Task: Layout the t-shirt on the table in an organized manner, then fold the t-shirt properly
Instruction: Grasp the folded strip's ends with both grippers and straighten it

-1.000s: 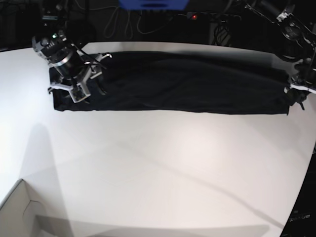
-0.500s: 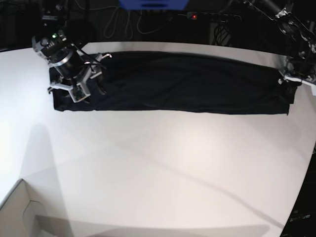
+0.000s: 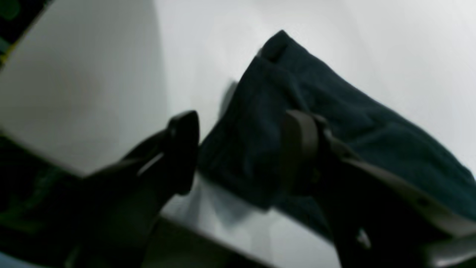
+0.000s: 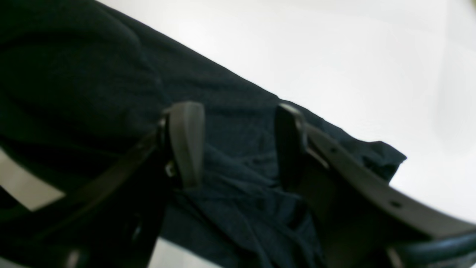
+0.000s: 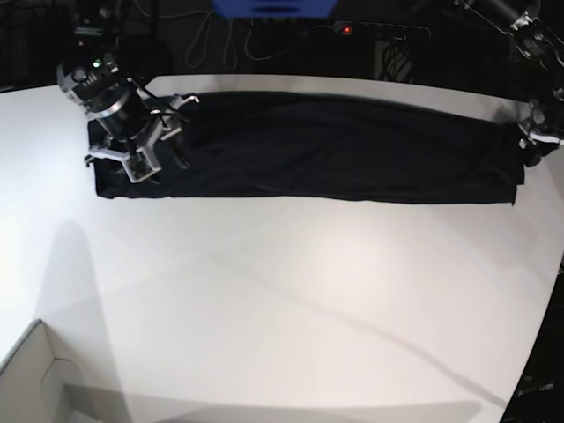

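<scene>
**Shirt folded into a long band, both grippers open over its ends**

I see the t-shirt (image 5: 326, 150) lying as a long, narrow dark band across the far side of the table (image 5: 291, 300), running almost from one side to the other. It looks folded lengthwise at least once, with a fairly straight near edge. I judge the layout done and the fold part way through; the band would need to be folded across its length next.

The cloth is soft and light, so it will sag and drape wherever it is not supported, and the layers may slide over each other if I lift only the top one. My wrist views show thicker, bunched fabric at both ends, which gives something to pinch. I would take hold at the end corners, clamping through every layer, and keep the lift low so the middle drags flat.

My right gripper (image 4: 238, 145) hangs just above the shirt's end, jaws spread apart with wrinkled fabric showing between them and nothing clamped. My left gripper (image 3: 241, 149) is also spread, with the other end of the shirt lying in the gap, near the table's edge; it holds nothing that I can make out, though that view is blurred.

A pale cardboard box corner (image 5: 35, 379) sits at the near edge, well apart from the shirt.
</scene>
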`<state>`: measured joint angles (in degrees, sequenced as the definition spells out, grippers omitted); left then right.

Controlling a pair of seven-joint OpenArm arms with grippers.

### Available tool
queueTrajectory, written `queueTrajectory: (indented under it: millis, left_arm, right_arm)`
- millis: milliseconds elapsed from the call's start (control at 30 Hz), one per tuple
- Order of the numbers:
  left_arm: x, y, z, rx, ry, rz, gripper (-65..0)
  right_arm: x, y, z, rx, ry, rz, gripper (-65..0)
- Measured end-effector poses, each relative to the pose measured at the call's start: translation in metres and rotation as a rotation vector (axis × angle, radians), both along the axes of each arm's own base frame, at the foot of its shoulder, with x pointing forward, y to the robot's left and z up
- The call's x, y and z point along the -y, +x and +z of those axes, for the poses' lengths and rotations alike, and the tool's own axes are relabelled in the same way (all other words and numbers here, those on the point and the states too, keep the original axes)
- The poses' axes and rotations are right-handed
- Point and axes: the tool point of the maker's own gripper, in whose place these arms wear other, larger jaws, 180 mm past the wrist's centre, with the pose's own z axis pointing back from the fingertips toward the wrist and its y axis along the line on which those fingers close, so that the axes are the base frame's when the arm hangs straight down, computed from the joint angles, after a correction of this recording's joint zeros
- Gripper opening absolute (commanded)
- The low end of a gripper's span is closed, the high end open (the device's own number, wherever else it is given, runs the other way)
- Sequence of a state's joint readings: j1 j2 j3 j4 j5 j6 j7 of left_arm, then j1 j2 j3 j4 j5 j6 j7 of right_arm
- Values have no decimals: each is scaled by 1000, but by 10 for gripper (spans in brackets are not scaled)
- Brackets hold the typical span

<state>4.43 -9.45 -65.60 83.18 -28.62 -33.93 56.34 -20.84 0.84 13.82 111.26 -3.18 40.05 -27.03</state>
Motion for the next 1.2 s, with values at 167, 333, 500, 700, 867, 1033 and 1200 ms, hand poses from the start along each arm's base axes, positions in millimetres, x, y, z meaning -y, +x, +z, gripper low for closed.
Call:
queueTrajectory:
  millis: [167,333,500,700,867,1033,1200]
  left_arm:
    - [3,2,-14,-27,-36,4,-308]
    - [17,30,-13,-4,-7,-53,-308]
    - [30,36,-24,-23,-3,-104,-308]
    - [32,32,-39,-40,-39,-93,-306]
    - [30,35,-37,-15,-34,-83,-215]
    - [41,45,-38,-6,-17,-135,-194]
    - [42,54,-45,37,-40,-119,-200]
  right_arm:
    - [0,0,0,-3,-1,-1,-344]
    - [0,-1,0,-2,1,-1,-344]
    - [0,-5,-4,-15,0,0,-344]
    - [0,-5,-3,-13,-2,1,-344]
    - [0,-5,-3,-13,-2,1,-344]
    - [0,-4,-3,-11,-2,1,-344]
    - [0,-4,-2,-10,-2,1,-344]
